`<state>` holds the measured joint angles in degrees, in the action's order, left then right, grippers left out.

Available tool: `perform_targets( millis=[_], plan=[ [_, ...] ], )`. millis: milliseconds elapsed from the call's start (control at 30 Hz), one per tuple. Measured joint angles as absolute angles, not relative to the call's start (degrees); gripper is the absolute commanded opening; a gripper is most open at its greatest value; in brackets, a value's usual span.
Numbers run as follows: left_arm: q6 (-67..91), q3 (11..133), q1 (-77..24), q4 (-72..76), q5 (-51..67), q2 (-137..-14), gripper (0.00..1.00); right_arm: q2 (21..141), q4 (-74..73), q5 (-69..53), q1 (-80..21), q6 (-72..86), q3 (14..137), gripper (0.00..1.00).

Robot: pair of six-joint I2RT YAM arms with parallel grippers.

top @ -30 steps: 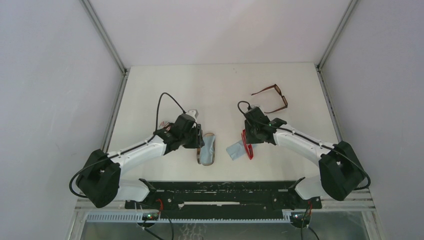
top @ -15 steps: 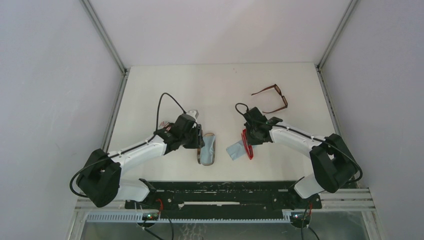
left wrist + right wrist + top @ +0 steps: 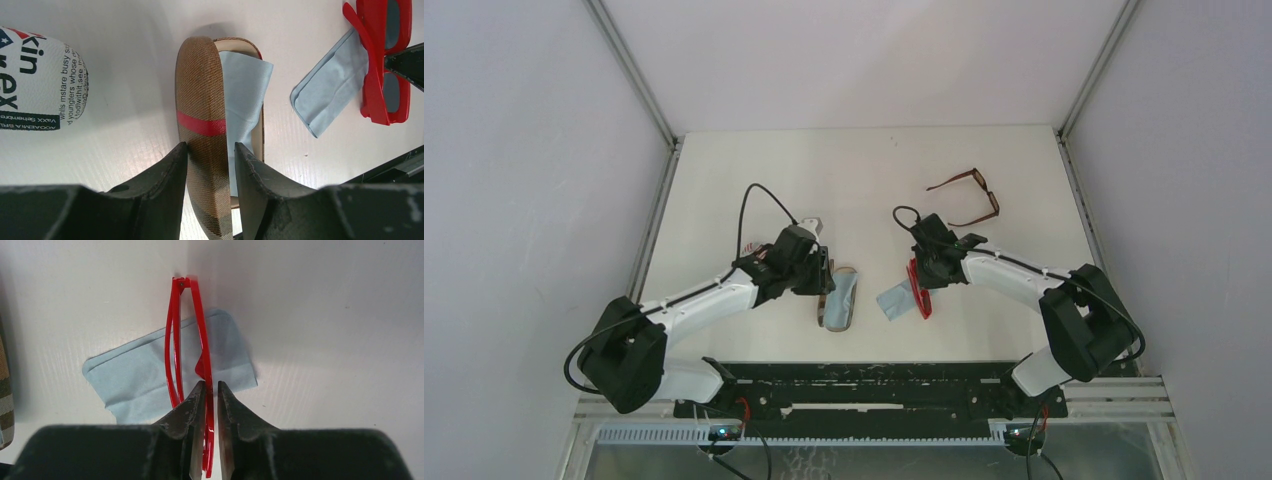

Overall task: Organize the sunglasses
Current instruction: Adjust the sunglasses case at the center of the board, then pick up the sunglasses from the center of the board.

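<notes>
Red sunglasses (image 3: 374, 100), three o'clock of the brown case (image 3: 200, 100) clamped by the left gripper (image 3: 211, 150), may twist free: the right gripper (image 3: 208, 387) pinches only the bridge.

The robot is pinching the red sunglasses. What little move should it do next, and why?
Probably lift them a little, straight up. The right tool is closed on the red sunglasses, which lie partly on the light blue cloth, so dragging could pull the cloth along. The left tool holds the brown case open nearby, likely where they go.
</notes>
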<state>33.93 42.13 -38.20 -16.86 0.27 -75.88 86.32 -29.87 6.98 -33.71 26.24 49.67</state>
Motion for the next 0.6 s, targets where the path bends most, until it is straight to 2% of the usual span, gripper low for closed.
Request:
perform_targets(
  millis=[167, 433, 600],
  plan=[
    [33.9, 42.1, -38.2, -16.9, 0.3, -76.2, 0.44, 86.4, -29.7, 7.0, -33.7, 25.9, 49.7, 0.01],
    [34.0, 42.1, -38.4, -16.9, 0.3, -76.2, 0.45, 85.7, -30.1, 7.9, -33.7, 25.9, 49.7, 0.00],
    [34.1, 42.1, -38.8, -16.9, 0.3, -76.2, 0.45, 79.4, -31.5, 9.1, -33.6, 26.6, 49.6, 0.00]
  ],
)
